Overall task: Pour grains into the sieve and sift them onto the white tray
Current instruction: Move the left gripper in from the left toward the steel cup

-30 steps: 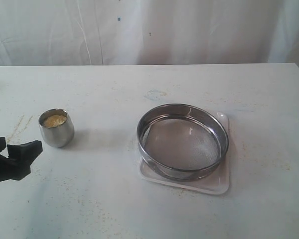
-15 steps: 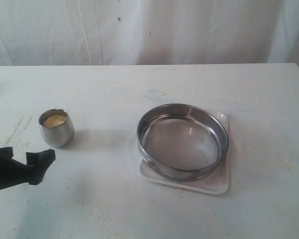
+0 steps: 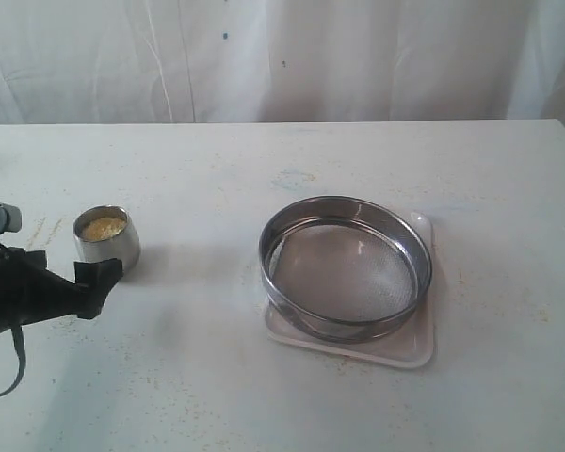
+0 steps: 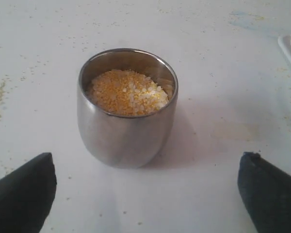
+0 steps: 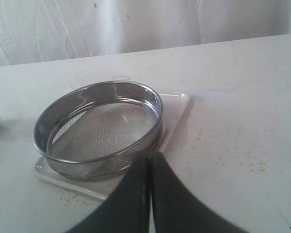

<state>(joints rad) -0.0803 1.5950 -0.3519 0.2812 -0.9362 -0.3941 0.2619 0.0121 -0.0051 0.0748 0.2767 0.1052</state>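
White bench [image 3: 282,160], flecked with stray yellow specks, carries the whole set-up. On its right-hand side sits the white tray [image 3: 419,356], with the sieve [image 3: 344,330] resting flat on top of it, its mesh bare. The right pincer [image 5: 149,165] hangs near the tray's edge, its fingers clenched together on nothing. Over on the other side, the left pincer [image 4: 145,190] is low over the bench and spread wide, with one dark fingertip [image 4: 24,194] showing on each flank of the wrist camera's picture. Straight ahead of it, centred in that gap and just past the tips, stands the small steel cup [image 3: 106,247]. The cup is upright with its long axis vertical, and neither finger appears to touch it. The cup is filled close to the brim with the grains [image 4: 128,91], a golden heap with paler bits mixed in. None has reached the mesh, so pouring looks not yet begun. The left arm is plainly the nearer one to the cup. Judging by the line-up, a short push forward and a squeeze across the rounded wall would take hold. The sieve lies well apart to the cup's right, so a loaded carry across open bench would follow, and a slick, curved steel side could slip in a loose grip
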